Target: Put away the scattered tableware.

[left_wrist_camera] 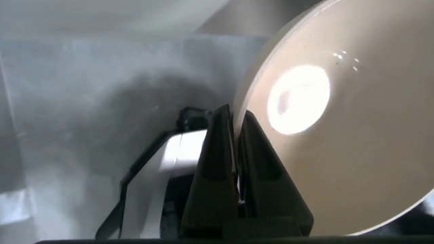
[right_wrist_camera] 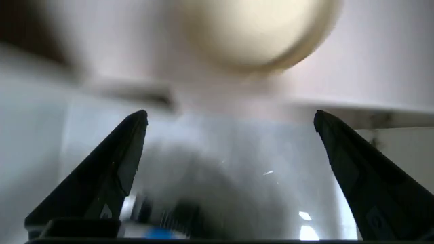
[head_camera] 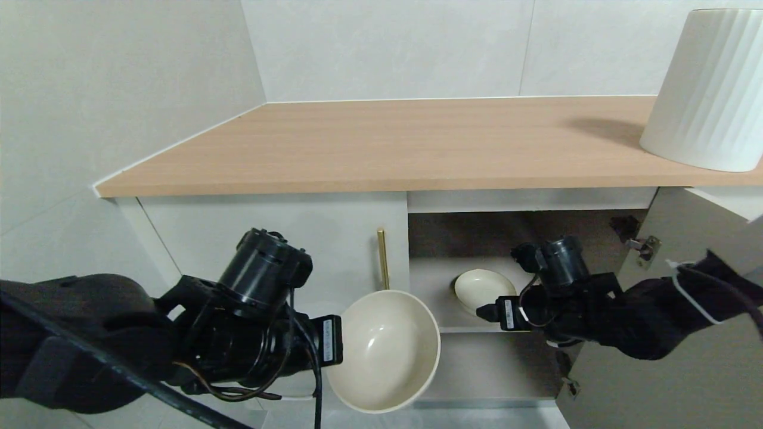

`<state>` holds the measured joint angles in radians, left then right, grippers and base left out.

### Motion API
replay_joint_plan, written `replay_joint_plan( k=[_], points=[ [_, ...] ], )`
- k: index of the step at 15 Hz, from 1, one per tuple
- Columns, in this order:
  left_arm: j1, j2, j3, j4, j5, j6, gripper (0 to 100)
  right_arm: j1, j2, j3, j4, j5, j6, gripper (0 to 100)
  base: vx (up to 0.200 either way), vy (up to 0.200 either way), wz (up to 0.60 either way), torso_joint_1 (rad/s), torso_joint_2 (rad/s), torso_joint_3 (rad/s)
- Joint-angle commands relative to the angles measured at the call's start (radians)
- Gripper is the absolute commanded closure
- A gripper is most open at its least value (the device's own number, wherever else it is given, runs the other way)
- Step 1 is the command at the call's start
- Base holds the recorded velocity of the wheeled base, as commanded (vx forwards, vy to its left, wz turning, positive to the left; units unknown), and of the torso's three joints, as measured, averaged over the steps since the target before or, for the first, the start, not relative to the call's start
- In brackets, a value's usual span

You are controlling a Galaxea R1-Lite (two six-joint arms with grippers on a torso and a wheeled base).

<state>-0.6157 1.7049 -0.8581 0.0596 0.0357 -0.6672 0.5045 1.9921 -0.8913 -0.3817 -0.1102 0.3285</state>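
Note:
A large cream bowl (head_camera: 384, 351) hangs tilted in front of the open cabinet, its rim pinched by my left gripper (head_camera: 331, 341), which is shut on it. In the left wrist view the two fingers (left_wrist_camera: 218, 152) clamp the large cream bowl's (left_wrist_camera: 339, 115) edge. A small cream bowl (head_camera: 484, 291) rests on the cabinet shelf (head_camera: 432, 280). My right gripper (head_camera: 486, 311) hovers just in front of that shelf, open and holding nothing. In the right wrist view its fingers (right_wrist_camera: 125, 166) are spread wide below the small cream bowl (right_wrist_camera: 264, 30).
A wooden countertop (head_camera: 417, 143) tops the white cabinet, with a white ribbed container (head_camera: 709, 89) at its far right. The left door with a brass handle (head_camera: 382, 258) is closed. The right door (head_camera: 673, 333) stands swung open beside my right arm.

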Motion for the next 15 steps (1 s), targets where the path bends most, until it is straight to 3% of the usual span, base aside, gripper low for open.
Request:
replay_joint_plan(
  k=[1,5,10,15],
  points=[
    [-0.041,0.091,-0.002,0.0,0.044,-0.008,100,0.091,-0.242,0.071,0.106,0.073,-0.025,0,0.0,0.0,0.0,0.0,0.0,0.0],
    [-0.098,0.176,-0.002,0.0,0.079,-0.009,100,0.193,-0.32,0.08,0.21,0.116,-0.023,0,0.0,0.0,0.0,0.0,0.0,0.0],
    [-0.127,0.202,-0.002,0.0,0.098,-0.008,100,0.298,-0.228,0.106,0.208,0.112,-0.023,0,0.0,0.0,0.0,0.0,0.0,0.0],
    [-0.15,0.188,-0.002,0.006,0.098,-0.008,100,0.328,-0.079,0.094,0.144,0.092,-0.014,0,0.0,0.0,0.0,0.0,0.0,0.0]
  ],
)
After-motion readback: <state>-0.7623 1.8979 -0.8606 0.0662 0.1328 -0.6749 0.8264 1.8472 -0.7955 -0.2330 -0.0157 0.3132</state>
